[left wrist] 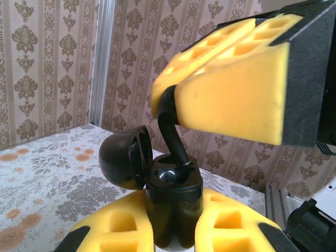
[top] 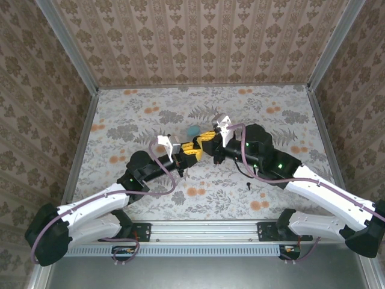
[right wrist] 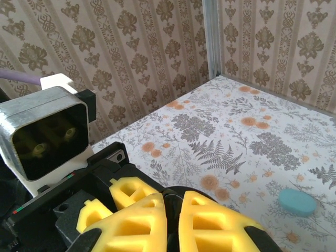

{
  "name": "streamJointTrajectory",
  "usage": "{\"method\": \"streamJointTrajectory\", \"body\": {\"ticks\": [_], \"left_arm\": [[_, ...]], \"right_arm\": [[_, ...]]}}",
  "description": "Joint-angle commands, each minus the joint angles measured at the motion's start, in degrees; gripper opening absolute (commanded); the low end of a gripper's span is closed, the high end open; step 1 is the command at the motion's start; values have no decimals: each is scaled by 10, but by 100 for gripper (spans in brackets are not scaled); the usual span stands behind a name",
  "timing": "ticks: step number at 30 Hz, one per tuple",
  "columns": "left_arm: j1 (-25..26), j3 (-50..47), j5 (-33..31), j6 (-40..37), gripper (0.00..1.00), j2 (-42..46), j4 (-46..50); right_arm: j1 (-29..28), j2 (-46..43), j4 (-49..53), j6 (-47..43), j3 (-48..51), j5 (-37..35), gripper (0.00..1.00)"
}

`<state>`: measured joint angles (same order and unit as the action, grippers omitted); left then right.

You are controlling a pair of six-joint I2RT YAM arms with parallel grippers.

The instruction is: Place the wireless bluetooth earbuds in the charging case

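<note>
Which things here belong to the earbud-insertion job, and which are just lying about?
Belonging to the job:
- black charging case, lid open, clamped in the left fingers
- black earbud, pinched by the right fingers, reaching into the case's top
- small black piece on the table, probably another earbud

Lying about:
- turquoise oval piece, untouched on the table

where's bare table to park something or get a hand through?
Free: the far strip of table along the back wall; the left side between the left wall and left arm; the far right corner past the right arm. Crowded: centre, where the left gripper holds the case, the right gripper an earbud, turquoise oval just behind.
</note>
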<state>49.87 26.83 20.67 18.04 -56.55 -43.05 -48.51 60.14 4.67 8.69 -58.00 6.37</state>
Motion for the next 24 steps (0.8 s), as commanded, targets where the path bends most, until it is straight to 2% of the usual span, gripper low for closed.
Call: {"method": "streamJointTrajectory", "body": {"ticks": [1,24], "left_arm": [[5,0,-13,10,0,14,-15],[4,0,-50,8,0,27,0]], "right_arm": [[-4,-13,-14,-6,14,18,9],[-18,-20,-47,8,65,15,9]]}}
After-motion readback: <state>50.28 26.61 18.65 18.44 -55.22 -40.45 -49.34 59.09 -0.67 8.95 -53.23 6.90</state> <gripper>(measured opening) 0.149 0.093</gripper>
